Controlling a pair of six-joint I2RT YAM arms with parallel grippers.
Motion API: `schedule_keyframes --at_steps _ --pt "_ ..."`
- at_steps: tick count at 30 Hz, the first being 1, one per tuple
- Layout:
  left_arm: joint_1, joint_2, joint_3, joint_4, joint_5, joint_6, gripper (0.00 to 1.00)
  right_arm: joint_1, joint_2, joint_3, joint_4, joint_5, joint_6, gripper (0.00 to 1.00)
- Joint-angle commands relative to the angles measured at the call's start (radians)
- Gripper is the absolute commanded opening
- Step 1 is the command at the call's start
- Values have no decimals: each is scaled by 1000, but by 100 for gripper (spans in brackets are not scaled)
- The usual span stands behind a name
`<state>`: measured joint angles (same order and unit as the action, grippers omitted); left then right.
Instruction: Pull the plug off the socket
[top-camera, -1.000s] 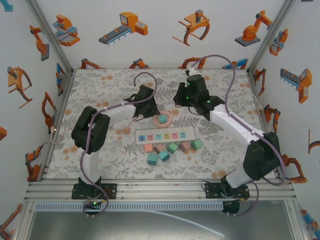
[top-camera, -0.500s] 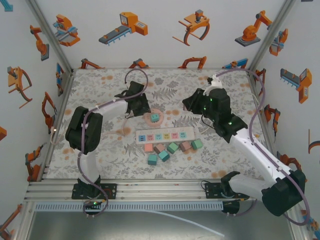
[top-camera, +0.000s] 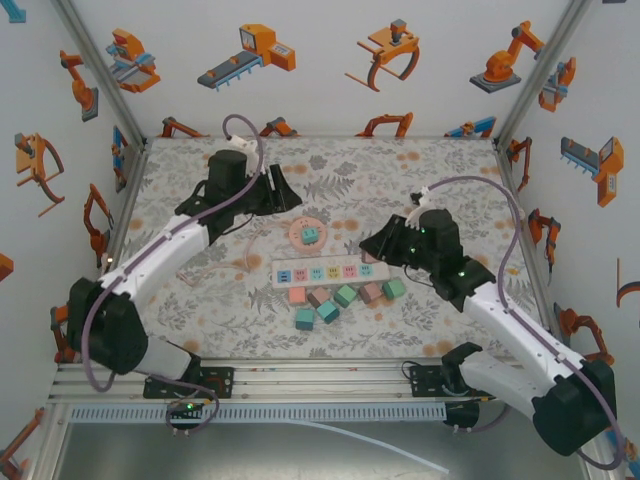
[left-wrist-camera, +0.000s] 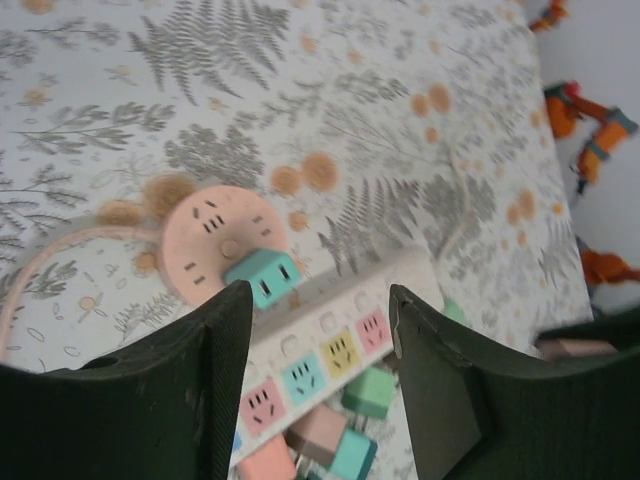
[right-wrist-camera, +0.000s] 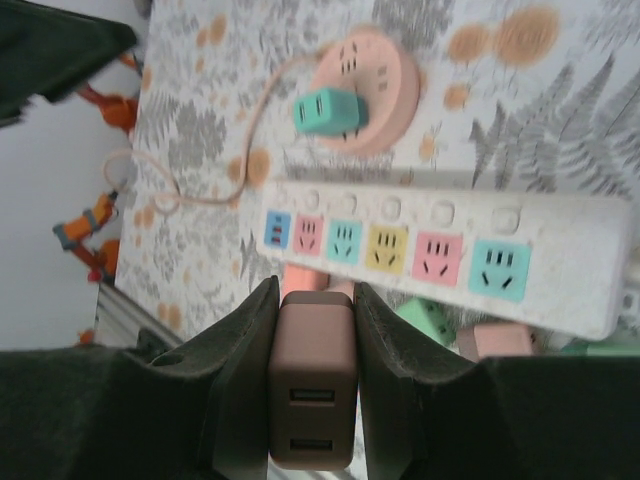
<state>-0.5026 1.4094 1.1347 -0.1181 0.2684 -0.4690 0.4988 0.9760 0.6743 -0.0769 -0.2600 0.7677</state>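
- Right wrist, lower centre: right gripper (right-wrist-camera: 312, 300) clamped on brown plug (right-wrist-camera: 311, 400), held clear of power strip (right-wrist-camera: 440, 215), so apparently unplugged.
- Left gripper (left-wrist-camera: 315, 330) partly open, empty, moving up and away from teal plug (left-wrist-camera: 262, 276).

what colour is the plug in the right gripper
Brown; the plug shows best in the right wrist view.
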Motion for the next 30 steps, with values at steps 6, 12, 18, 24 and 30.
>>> schedule_keyframes --at_steps 6,12,18,24,30 --pt "-64 -256 -165 -148 486 610 63 97 113 -88 -22 -141 -105 0" --pt "-190 -354 -287 -261 577 865 71 195 256 -156 78 -89 -116 0" --pt "-257 -397 -344 -274 581 971 76 285 344 -190 167 -29 -121 4" --pt "-300 -405 -373 -307 561 1046 81 296 351 -226 193 49 -127 36" --pt "-325 -383 -375 -332 552 1051 90 296 318 -222 107 149 -128 46"
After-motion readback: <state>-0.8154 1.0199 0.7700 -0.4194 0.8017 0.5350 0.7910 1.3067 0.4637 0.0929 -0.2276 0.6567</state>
